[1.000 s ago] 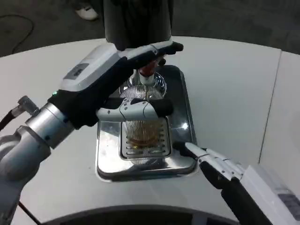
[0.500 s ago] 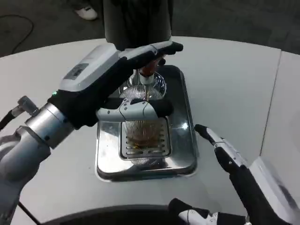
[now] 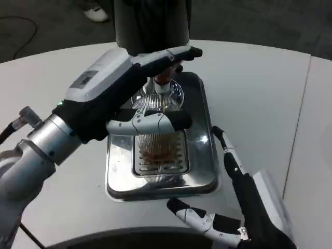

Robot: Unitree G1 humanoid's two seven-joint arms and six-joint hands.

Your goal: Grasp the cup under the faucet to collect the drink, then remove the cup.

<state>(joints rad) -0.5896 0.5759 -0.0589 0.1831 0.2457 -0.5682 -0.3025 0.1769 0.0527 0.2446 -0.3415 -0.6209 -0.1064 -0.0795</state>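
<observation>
Ribbed clear cup [image 3: 158, 148] with amber drink is seen standing on the slotted drip grate [image 3: 179, 158] of the steel tray [image 3: 205, 179], directly below the faucet [image 3: 162, 85]. The cup is not held; the fingers of the left hand [image 3: 129, 98] are spread open above it. Above, the faucet lever is touched by that hand's upper finger. The right hand [image 3: 233, 207] is kept low right beside the tray, fingers spread wide, nothing held. Everything is carried by the white desk [image 3: 254, 93]; the dark dispenser body [image 3: 151, 23] is placed behind.
</observation>
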